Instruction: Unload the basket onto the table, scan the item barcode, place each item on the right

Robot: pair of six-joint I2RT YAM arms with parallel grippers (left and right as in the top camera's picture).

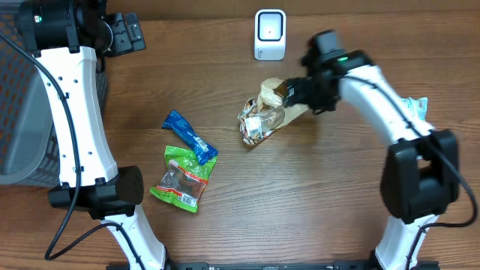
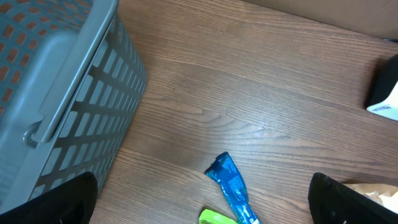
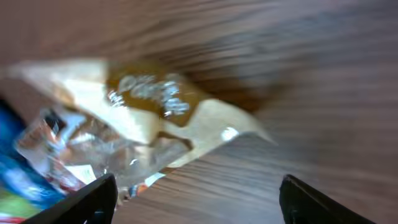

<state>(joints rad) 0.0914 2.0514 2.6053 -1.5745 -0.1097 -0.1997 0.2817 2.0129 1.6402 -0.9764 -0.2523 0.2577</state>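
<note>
My right gripper [image 3: 198, 183] stands wide, its fingers parted at the lower corners of the wrist view and holding nothing. The clear-and-tan snack bag [image 3: 143, 118] lies blurred just ahead of them; I cannot tell whether they touch it. Only the overhead view places it: the bag sits mid-table [image 1: 330, 195], below the white scanner [image 1: 270, 34], with the gripper at its right end. My left gripper [image 2: 202, 183] is also wide and empty, near the grey basket [image 2: 56, 81]. Its camera catches the blue wrapper [image 2: 231, 186] and a corner of the green packet [image 2: 214, 218], both left of the bag. The right arm partly hides another packet [image 1: 415, 107] at the table's right edge.
</note>
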